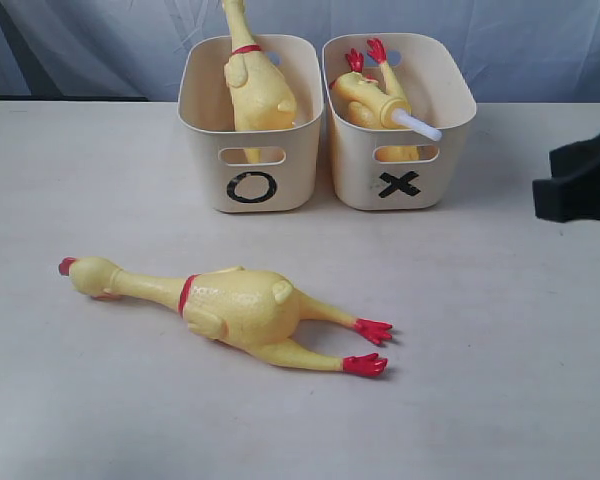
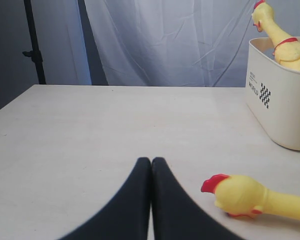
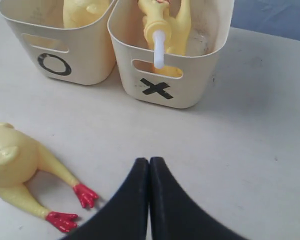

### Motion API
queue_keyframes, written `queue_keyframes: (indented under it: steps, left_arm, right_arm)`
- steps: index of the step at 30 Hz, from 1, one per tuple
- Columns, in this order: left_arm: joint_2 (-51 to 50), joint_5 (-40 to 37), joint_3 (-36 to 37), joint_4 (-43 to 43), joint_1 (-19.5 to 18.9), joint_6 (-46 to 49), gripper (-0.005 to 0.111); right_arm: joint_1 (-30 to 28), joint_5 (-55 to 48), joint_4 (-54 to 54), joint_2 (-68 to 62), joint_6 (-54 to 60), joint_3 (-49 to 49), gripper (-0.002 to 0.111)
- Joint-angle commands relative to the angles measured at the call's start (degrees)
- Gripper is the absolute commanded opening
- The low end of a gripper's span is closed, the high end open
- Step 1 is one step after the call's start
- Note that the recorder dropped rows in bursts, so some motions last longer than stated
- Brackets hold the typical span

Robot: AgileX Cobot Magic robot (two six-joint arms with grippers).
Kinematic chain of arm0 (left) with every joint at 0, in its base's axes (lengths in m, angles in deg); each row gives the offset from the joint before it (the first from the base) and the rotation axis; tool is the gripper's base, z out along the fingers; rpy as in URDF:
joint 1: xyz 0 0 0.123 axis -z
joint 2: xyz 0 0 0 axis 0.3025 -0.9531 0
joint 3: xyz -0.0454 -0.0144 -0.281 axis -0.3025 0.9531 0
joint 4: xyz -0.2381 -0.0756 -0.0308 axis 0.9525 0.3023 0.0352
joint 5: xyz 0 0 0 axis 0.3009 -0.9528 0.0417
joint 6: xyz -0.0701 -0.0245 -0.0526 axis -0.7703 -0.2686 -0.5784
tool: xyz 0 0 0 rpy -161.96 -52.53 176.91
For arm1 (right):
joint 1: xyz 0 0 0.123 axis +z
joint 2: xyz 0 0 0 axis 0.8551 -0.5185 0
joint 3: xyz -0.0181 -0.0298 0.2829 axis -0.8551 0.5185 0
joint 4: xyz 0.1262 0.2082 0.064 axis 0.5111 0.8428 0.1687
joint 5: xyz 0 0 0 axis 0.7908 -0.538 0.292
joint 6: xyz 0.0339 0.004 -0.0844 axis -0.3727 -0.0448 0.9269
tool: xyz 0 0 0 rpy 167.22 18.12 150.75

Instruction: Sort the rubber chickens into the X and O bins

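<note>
A large yellow rubber chicken (image 1: 242,306) lies flat on the table, head to the left and red feet to the right. The O bin (image 1: 205,150) holds another chicken (image 1: 256,95) standing neck up. In the X bin (image 1: 355,170) a smaller chicken (image 1: 365,98) lies feet up, with a white tube (image 1: 416,125) sticking out of it. My right gripper (image 3: 149,161) is shut and empty, hovering off the lying chicken's feet (image 3: 65,212) and facing the X bin (image 3: 200,85). My left gripper (image 2: 151,161) is shut and empty beside that chicken's head (image 2: 237,194).
The two bins stand side by side at the table's back, in front of a pale curtain. The right arm's black gripper (image 1: 545,198) enters from the right edge in the exterior view. A dark stand pole (image 2: 32,42) rises behind the table's far corner.
</note>
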Motion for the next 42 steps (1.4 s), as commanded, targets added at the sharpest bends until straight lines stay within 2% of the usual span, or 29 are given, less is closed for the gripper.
queue_keyframes:
  steps: [1, 4, 5, 8, 10, 13, 16, 18, 19, 20, 22, 25, 26, 28, 30, 31, 32, 37, 42]
  left_arm:
    - [0.3, 0.4, -0.1, 0.1, 0.1, -0.2, 0.000]
    - [0.3, 0.7, -0.1, 0.1, 0.1, -0.2, 0.000]
    - [0.3, 2.5, -0.1, 3.7, 0.1, -0.9, 0.000]
    - [0.3, 13.6, -0.1, 24.6, 0.1, -2.1, 0.000]
    - [0.3, 24.5, -0.1, 33.6, 0.1, -2.1, 0.000]
    - [0.3, 30.4, -0.1, 40.1, 0.1, -7.2, 0.000]
    - [0.3, 31.2, -0.6, 37.9, 0.1, -9.1, 0.000]
    - [0.3, 28.2, -2.4, 33.3, 0.1, -9.8, 0.000]
    - [0.3, 24.8, -4.1, 30.0, 0.1, -11.4, 0.000]
    - [0.3, 18.0, -8.2, 23.3, 0.1, -12.9, 0.000]
    - [-1.1, 12.7, -13.2, 16.4, 0.1, -12.8, 0.001]
    - [-7.6, 7.1, -19.2, 11.4, 0.1, -11.3, 0.015]
    - [-12.2, 4.5, -21.6, 11.1, 0.2, -7.7, 0.024]
    - [-18.6, 1.3, -25.4, 12.3, 0.2, 0.6, 0.031]
    - [-23.7, -1.3, -28.3, 16.1, 1.0, 9.5, 0.031]
    - [-26.3, -2.7, -29.7, 18.9, 1.6, 14.3, 0.031]
    - [-30.8, -5.8, -32.5, 25.8, 2.9, 24.4, 0.031]
    - [-42.4, -19.6, -40.2, 38.1, 6.7, 50.1, 0.031]
    - [-48.9, -30.7, -43.2, 36.5, 9.4, 58.7, 0.031]
  right_arm:
    - [-0.3, 1.3, 2.4, 8.7, 0.1, 5.4, -0.001]
    - [-0.3, 1.6, 5.4, 14.6, 0.1, 8.3, -0.001]
    - [-0.3, 1.3, 8.0, 17.2, 0.3, 9.3, -0.001]
    - [-0.3, -4.6, 10.8, 22.3, 0.3, 9.5, -0.001]
    - [-0.3, -6.7, 11.4, 25.6, 1.6, 9.5, -0.001]
    - [-0.3, -7.1, 11.7, 28.1, 1.8, 9.5, -0.001]
    - [-0.3, -6.9, 11.7, 29.9, 1.8, 9.5, -0.001]
    - [-0.3, -6.9, 11.7, 30.7, 1.9, 9.5, -0.001]
    - [-0.3, -7.1, 11.7, 31.0, 2.5, 9.5, -0.001]
    - [-0.3, -7.1, 12.1, 31.3, 3.1, 9.5, -0.001]
    - [-0.3, -6.8, 12.1, 31.3, 3.3, 9.5, -0.001]
    - [-0.3, -6.7, 12.1, 31.3, 3.3, 9.5, -0.001]
    - [-0.3, -6.5, 12.1, 31.3, 3.3, 9.5, -0.001]
    - [-0.3, -6.4, 12.1, 31.3, 3.3, 9.5, -0.001]
    - [-0.3, -6.4, 12.1, 31.3, 3.3, 9.5, -0.001]
    - [-0.3, -6.4, 12.1, 31.3, 3.3, 9.5, -0.001]
    - [-0.3, -6.4, 12.1, 31.3, 3.3, 9.5, -0.001]
    - [-0.3, -6.6, 12.1, 31.3, 3.3, 10.0, -0.001]
    - [-0.3, -6.5, 12.1, 31.3, 3.3, 9.9, -0.001]
